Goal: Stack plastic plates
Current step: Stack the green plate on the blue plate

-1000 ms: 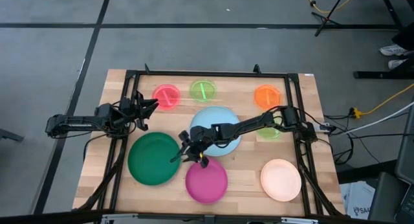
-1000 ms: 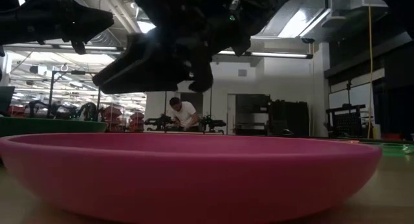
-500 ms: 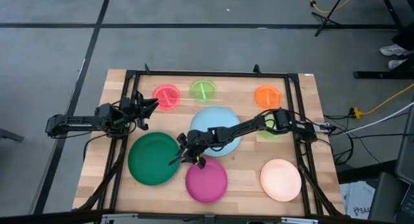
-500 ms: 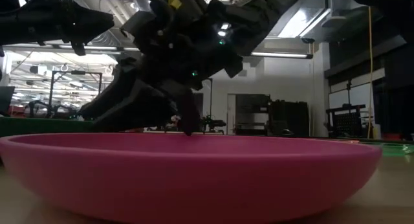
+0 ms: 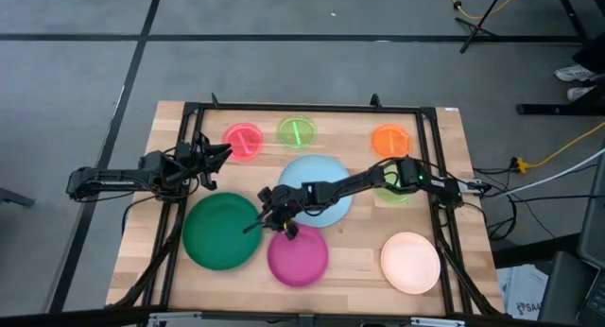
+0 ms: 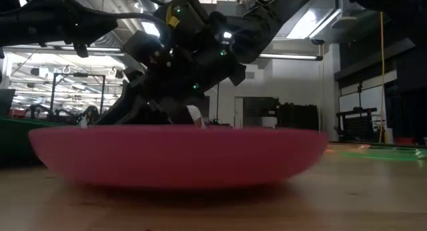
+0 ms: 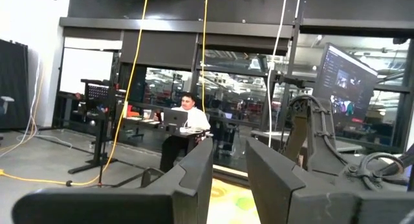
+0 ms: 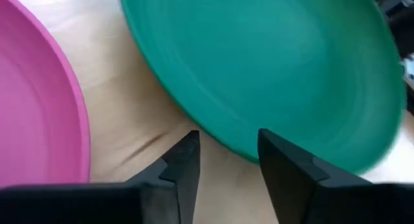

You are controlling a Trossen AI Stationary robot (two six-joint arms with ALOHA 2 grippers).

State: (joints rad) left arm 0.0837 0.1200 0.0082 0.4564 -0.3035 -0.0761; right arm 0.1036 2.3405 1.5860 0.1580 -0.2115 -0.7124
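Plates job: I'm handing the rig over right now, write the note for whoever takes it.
Right gripper: jaws open, low over the table at the rim of the dark green plate, holding nothing.
Left gripper: jaws open, empty, parked beside the small pink-red plate.
Plates: magenta plate beside the green one; light blue plate mid-table; peach plate at the right front; small neon green and orange plates along the back; another neon green one under the right arm.
Done: nothing stacked.
Left: all the stacking.

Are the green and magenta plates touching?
Apart. The right wrist view shows a strip of bare wood between the green plate and the magenta plate; the right end effector sits over that gap, open.
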